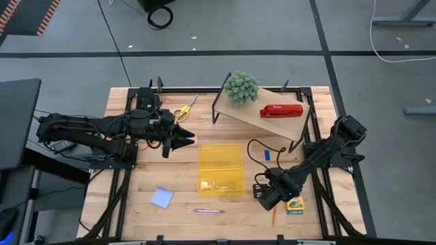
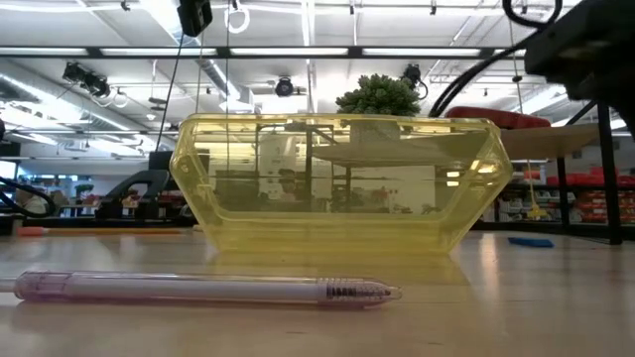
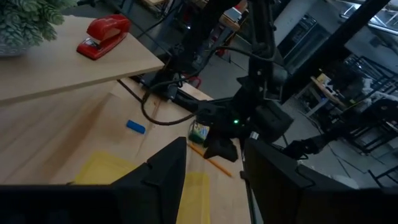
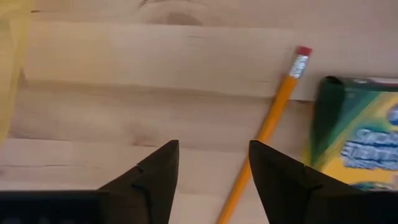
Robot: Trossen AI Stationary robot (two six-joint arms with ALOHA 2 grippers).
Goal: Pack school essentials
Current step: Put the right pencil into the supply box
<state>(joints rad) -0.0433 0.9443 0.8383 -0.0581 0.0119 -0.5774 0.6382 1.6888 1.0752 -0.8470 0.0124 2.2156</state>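
Note:
My right gripper (image 1: 263, 199) (image 4: 214, 171) is open and hovers low over the table's near right part. An orange pencil (image 4: 273, 121) runs under the gap between its fingers. The green-and-yellow crayon box (image 4: 354, 146) (image 1: 295, 204) lies flat just beside it. My left gripper (image 1: 184, 139) (image 3: 214, 171) is open, above the table left of centre, pointing right. The clear yellow box (image 1: 221, 169) (image 2: 337, 183) stands in the middle. A pink pen (image 1: 208, 211) (image 2: 198, 289), a pale blue notepad (image 1: 162, 197), a blue eraser (image 1: 268, 155) (image 3: 135, 127) and yellow-handled scissors (image 1: 182, 109) lie on the table.
A raised wooden shelf (image 1: 272, 122) at the far right carries a round green plant (image 1: 241, 87) and a red stapler (image 1: 281, 111) (image 3: 102, 34). A black cable (image 1: 262, 146) loops from my right arm above the table. Bare wood shows between the notepad and the yellow box.

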